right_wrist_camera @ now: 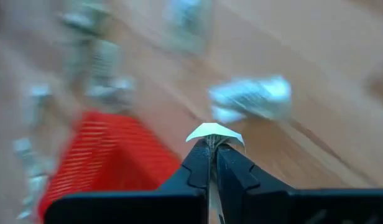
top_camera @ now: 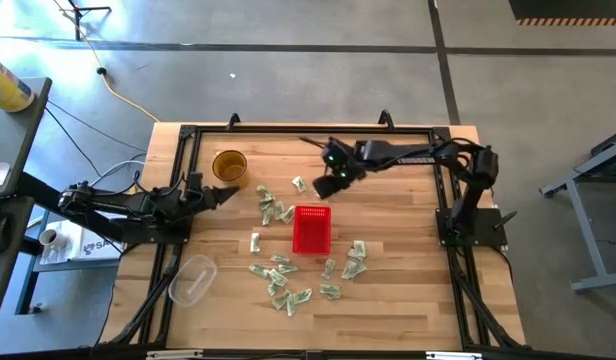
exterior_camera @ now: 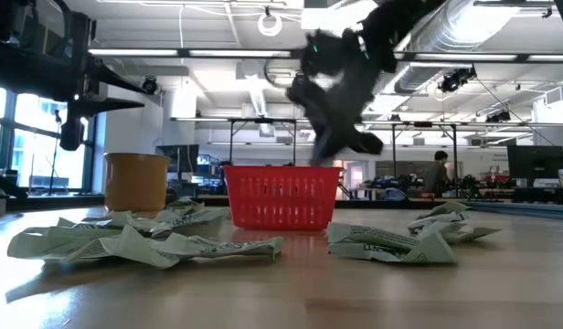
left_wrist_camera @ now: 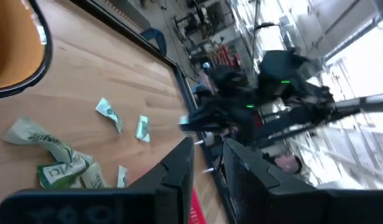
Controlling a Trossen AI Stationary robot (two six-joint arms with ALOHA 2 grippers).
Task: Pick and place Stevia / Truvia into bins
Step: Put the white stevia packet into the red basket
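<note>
The red basket (top_camera: 310, 229) stands mid-table, with pale green and white sachets (top_camera: 278, 212) lying flat around it on all sides. My right gripper (top_camera: 322, 186) hovers above the table just beyond the basket's far edge and is shut on one sachet (right_wrist_camera: 213, 131); in the low view it is a blur (exterior_camera: 332, 91) above the basket (exterior_camera: 281, 196). My left gripper (top_camera: 231, 192) waits near the table's left side beside the amber cup (top_camera: 229, 165), its fingers (left_wrist_camera: 179, 163) slightly apart and touching nothing. My right gripper (right_wrist_camera: 211, 144) pinches a single sachet between its two fingers. A curved white edge of the sachet (right_wrist_camera: 214, 129) sticks out past the fingertips. The fingers point down at a slant, and the sachet is lifted clear of the table.
A clear plastic tub (top_camera: 192, 278) sits toward the near left corner. Another sachet (right_wrist_camera: 253, 99) lies on the wood just past my right gripper. A heap of sachets (top_camera: 288, 285) lies on the near side of the basket. A black frame (top_camera: 308, 128) borders the table.
</note>
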